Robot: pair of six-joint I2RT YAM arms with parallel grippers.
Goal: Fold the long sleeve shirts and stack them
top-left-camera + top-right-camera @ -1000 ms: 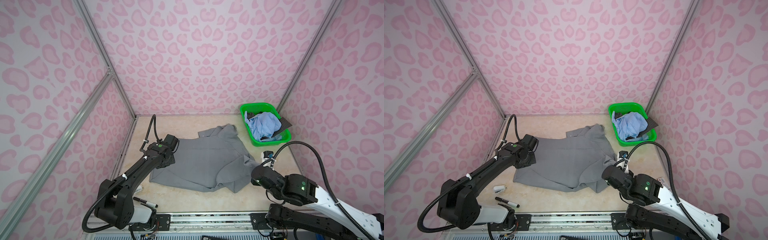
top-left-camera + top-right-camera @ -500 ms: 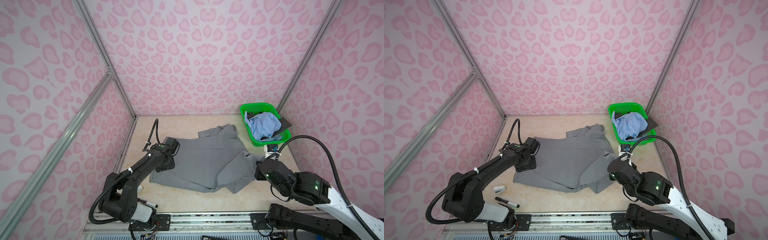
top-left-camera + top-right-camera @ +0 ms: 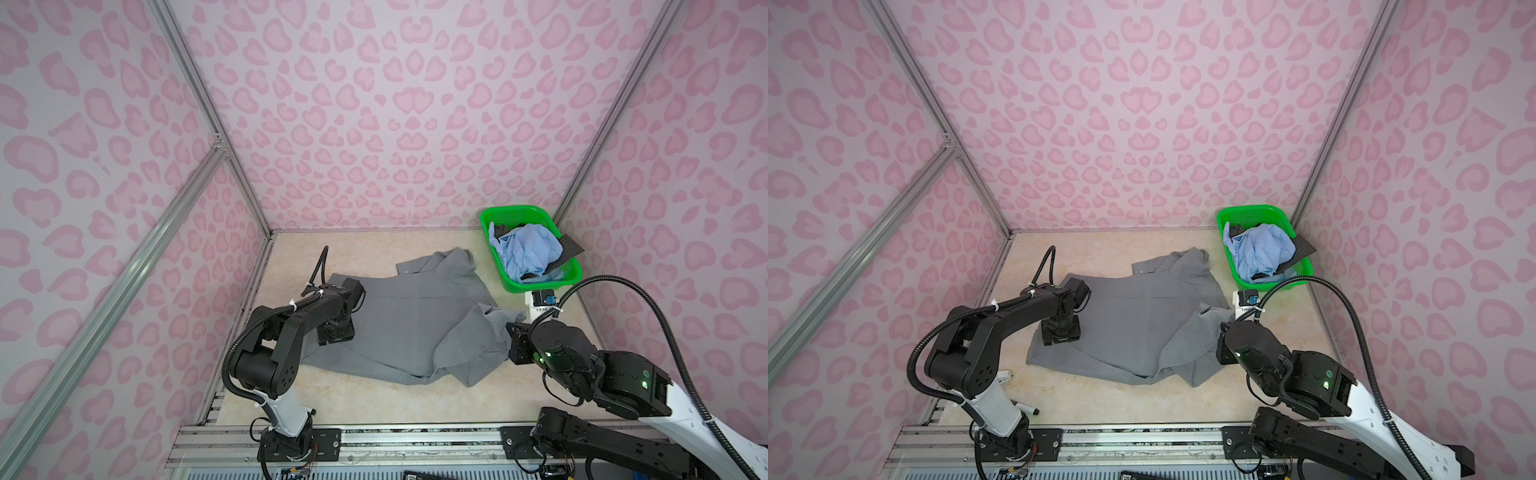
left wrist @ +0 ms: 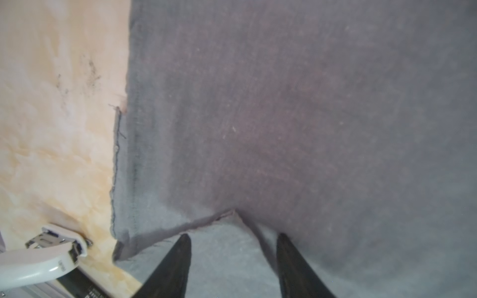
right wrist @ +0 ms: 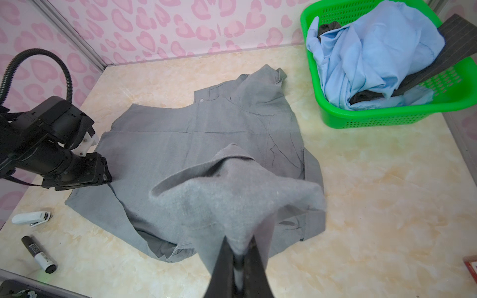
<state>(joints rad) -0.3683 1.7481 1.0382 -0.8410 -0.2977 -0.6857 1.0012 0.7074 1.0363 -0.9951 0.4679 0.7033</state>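
Right gripper (image 5: 239, 238): the jaws are closed on a bunch of the grey shirt (image 5: 193, 144). The pinched cloth rises off the table (image 5: 374, 193) into a tented peak at the fingertips. The rest of the garment spreads flat ahead of them, with the hem at the far end from this gripper.

Left gripper (image 4: 233, 236): the fingers (image 4: 180, 255) stand apart and nothing is clamped between them. It points down onto the side of the shirt opposite the right gripper's hold. Grey cloth (image 4: 284, 116) fills the space under and ahead of the tips. I cannot tell whether the tips touch it. A crease runs into the gap between the fingers. The stitched hem edge and a turned-over corner lie just outside one finger. Past that edge, a white stapler (image 4: 46, 247) sits on bare table.

In both top views the shirt (image 3: 407, 320) (image 3: 1133, 320) lies between the two grippers (image 3: 334, 332) (image 3: 513, 336).

A green basket (image 5: 387, 118) stands beyond the right gripper, apart from the grey shirt. It holds a crumpled light blue shirt (image 5: 374, 51) and a dark charcoal shirt (image 5: 438, 62) that hangs over the rim.

A black marker (image 5: 38, 254) lies near the stapler.
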